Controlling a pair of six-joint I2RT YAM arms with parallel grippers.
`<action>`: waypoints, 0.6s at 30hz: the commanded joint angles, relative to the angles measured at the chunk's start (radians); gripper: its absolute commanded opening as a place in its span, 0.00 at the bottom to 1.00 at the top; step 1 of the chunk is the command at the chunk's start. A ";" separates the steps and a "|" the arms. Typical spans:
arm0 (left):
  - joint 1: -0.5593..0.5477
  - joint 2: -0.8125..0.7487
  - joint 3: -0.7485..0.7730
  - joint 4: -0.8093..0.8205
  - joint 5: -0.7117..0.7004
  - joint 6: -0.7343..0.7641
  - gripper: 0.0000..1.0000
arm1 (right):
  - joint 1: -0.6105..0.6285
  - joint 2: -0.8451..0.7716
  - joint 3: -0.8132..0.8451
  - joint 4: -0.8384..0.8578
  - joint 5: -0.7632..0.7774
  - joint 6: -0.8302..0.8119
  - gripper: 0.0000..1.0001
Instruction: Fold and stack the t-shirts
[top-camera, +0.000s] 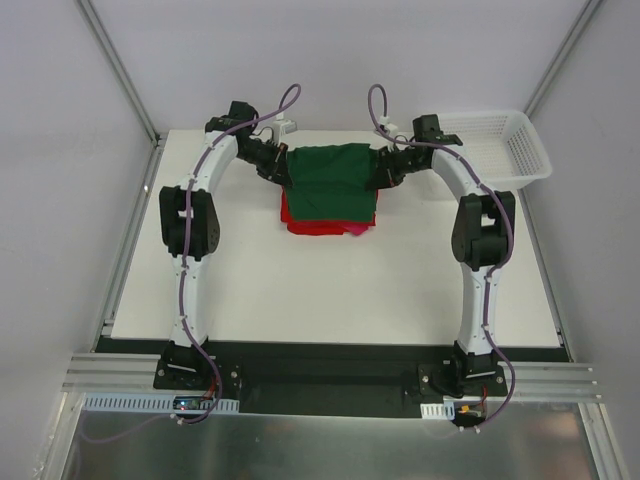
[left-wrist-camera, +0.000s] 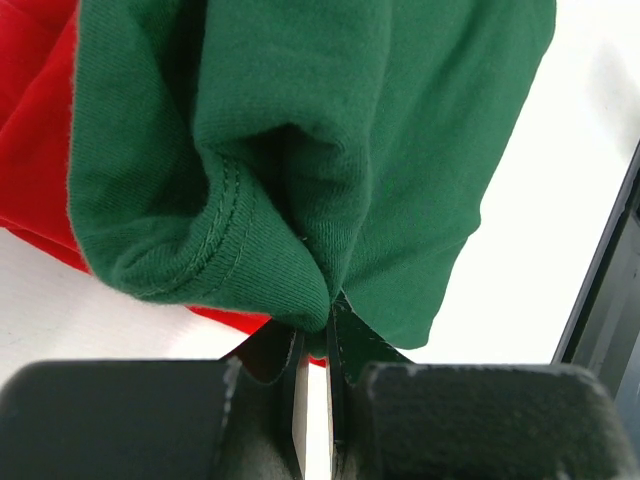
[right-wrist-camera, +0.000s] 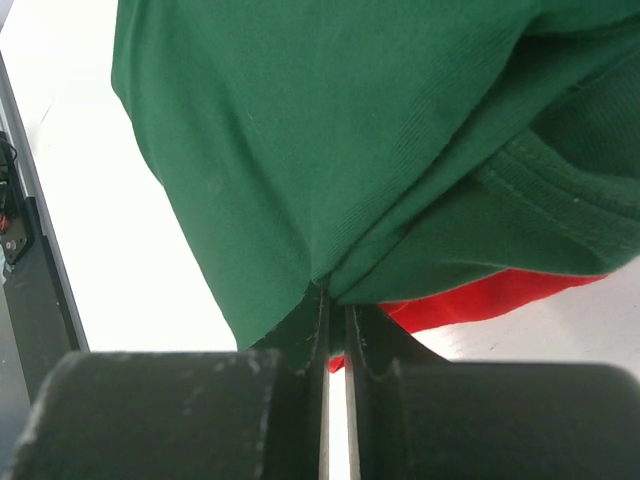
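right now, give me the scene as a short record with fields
green t-shirt: folded, on top of the red one, pinched at both side edges
red t-shirt: folded underneath, near edge showing
left end effector: shut on green t-shirt's left edge
right end effector: shut on its right edge
basket: far right corner of table, apart from the stack

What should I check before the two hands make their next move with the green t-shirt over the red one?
1. The left hand pinches the dark green cloth t-shirt: ok.
2. The right hand pinches its opposite side: ok.
3. Green covers the bright red cloth t-shirt: ok, red shows along the near edge.
4. Green resting fully on red: cannot tell.
5. Green lies flat: not ok, cloth bunches at both pinches.
6. The white plastic mesh basket stands apart from the stack: ok.
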 joint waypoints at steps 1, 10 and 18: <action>0.037 0.020 0.050 -0.007 -0.047 0.044 0.00 | -0.018 0.004 0.029 0.019 0.047 -0.038 0.01; 0.036 0.032 0.064 -0.002 -0.066 0.044 0.00 | -0.018 -0.005 0.022 0.022 0.057 -0.041 0.02; 0.036 0.018 0.058 0.002 -0.090 0.026 0.53 | -0.019 -0.022 0.000 0.007 0.068 -0.062 1.00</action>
